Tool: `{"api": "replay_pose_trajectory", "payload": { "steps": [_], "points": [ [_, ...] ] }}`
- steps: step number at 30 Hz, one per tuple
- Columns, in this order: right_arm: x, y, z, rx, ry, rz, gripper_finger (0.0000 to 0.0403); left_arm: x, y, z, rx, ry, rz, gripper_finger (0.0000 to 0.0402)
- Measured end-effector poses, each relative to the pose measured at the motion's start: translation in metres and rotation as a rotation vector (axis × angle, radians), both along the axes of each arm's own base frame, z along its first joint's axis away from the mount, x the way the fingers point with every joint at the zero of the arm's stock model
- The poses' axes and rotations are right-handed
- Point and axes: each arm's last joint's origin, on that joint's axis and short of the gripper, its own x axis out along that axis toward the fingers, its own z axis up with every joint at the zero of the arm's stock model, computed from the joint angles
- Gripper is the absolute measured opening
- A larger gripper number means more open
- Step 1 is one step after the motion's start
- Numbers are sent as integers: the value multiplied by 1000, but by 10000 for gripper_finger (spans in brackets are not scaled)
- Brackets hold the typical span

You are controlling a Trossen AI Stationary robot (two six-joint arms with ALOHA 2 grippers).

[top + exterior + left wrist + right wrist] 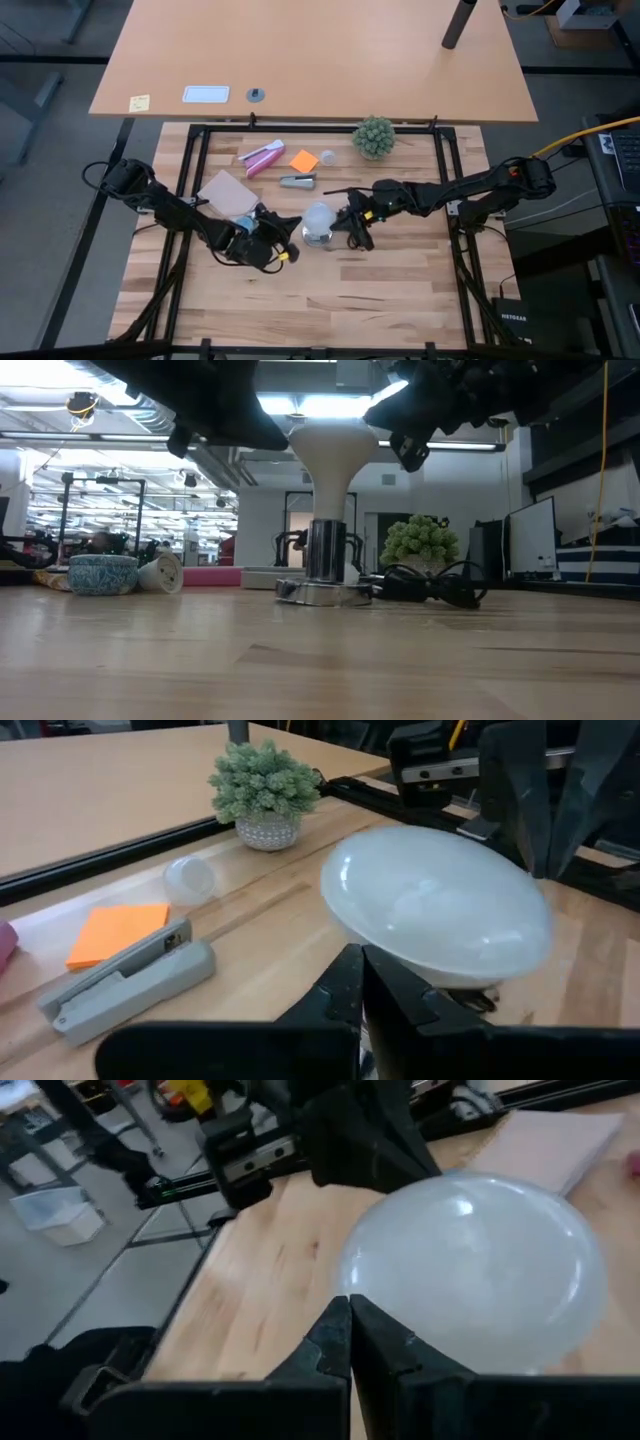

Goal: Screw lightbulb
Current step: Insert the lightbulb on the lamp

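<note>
The white frosted lightbulb (318, 218) stands upright with its base in the shiny round metal socket (322, 565), which rests on the table's middle. Its dome also shows in the low view (330, 445), the left wrist view (440, 905) and the right wrist view (475, 1270). My left gripper (287, 238) is shut, level with the dome on its left. My right gripper (350, 230) is shut, level with the dome on its right. The shut fingertips show right at the dome in each wrist view, left (360, 982) and right (349, 1332). My left gripper's shut fingertips (350, 970) stand at the near lower side of the bulb's dome (400, 955), coming level from the table's left; I cannot tell whether they touch it. My right gripper's shut fingertips (340, 1325) stand at the dome's side (390, 1330), coming level from the table's right; I cannot tell whether they touch it.
A grey stapler (298, 181), an orange pad of notes (304, 160), a pink item (262, 157), a small white cup (328, 156) and a green plant ball (373, 137) lie behind the bulb. A tan card (225, 190) lies at the left. The socket's black cord (430, 585) runs to the right.
</note>
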Motion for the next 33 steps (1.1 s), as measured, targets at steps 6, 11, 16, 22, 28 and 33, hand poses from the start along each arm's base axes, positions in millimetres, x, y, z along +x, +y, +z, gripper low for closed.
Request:
{"api": "replay_pose_trajectory", "payload": {
  "steps": [6,11,16,22,28,33],
  "points": [
    [1,-1,2,-23,-24,-29,4,1,2,0,24,12,4,1],
    [1,-2,8,-41,-83,-28,4,-2,-1,3,70,18,22,1],
    [-1,-2,17,-80,-137,-40,4,-8,-5,14,81,-2,9,1],
    [-4,-7,23,-208,-169,-155,4,-16,-14,23,68,-29,-34,1],
    [-5,-11,20,-347,-143,-259,4,-17,-23,22,-37,-43,-150,1],
    [-5,-11,17,-386,-116,-255,4,-14,-23,19,-74,-47,-176,1]
  ]
}}
